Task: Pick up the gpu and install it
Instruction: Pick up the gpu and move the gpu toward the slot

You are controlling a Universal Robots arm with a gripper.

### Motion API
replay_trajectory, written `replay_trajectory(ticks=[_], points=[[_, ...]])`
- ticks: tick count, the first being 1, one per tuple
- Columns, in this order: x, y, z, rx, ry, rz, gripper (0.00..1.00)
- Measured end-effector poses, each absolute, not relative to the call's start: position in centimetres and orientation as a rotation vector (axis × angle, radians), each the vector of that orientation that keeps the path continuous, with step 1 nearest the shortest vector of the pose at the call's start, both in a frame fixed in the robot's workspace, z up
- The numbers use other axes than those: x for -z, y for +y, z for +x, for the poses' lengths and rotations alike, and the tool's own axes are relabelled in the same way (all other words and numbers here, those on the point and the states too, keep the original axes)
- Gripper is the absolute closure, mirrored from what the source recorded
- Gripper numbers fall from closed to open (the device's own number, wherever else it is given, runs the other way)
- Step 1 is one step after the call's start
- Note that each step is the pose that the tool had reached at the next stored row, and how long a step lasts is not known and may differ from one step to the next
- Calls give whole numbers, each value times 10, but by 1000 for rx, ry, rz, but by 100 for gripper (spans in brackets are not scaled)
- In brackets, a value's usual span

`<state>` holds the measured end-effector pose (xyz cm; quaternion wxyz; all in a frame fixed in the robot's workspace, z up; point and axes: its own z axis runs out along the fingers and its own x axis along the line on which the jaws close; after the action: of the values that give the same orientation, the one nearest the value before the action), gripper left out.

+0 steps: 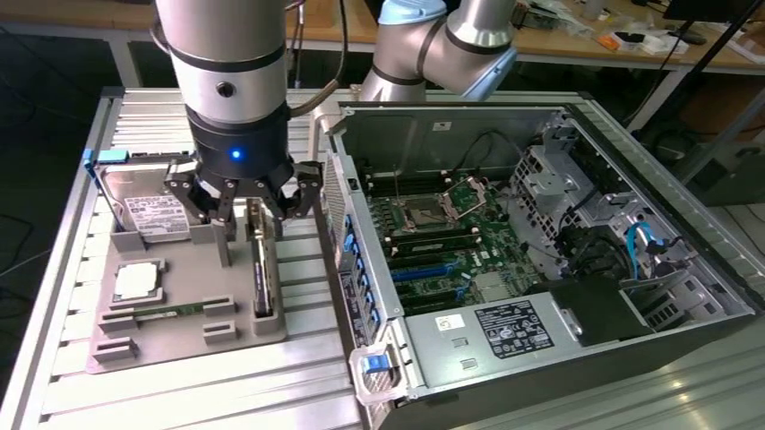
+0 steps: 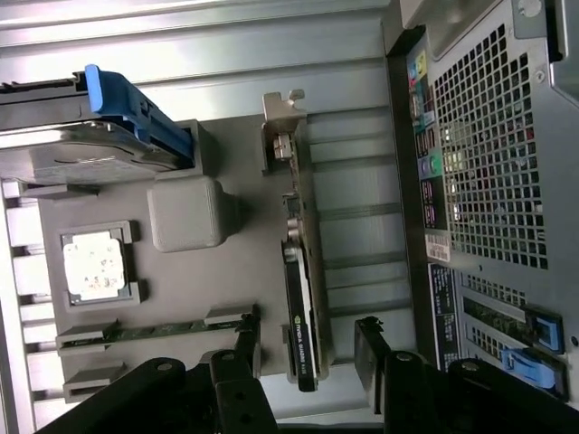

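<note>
- Here the black gripper (image 1: 249,213) hangs wide open, empty, above the thin dark gpu card (image 1: 264,273) with silver bracket.
- Probably stiff, light, fragile: pinch its flat faces.

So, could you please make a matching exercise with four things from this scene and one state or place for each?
1 gpu
2 hard drive
3 memory stick
4 gripper

A white label on top
B open, over the gpu
C standing on edge in the gray holder
D thin and green

Pairs: 1-C, 2-A, 3-D, 4-B
</note>
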<state>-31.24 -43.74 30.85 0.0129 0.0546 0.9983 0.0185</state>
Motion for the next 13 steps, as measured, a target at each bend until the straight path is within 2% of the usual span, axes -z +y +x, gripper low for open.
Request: replay_trajectory(ticks=[13], points=[[-278, -438, -312, -59, 3120, 20, 46]])
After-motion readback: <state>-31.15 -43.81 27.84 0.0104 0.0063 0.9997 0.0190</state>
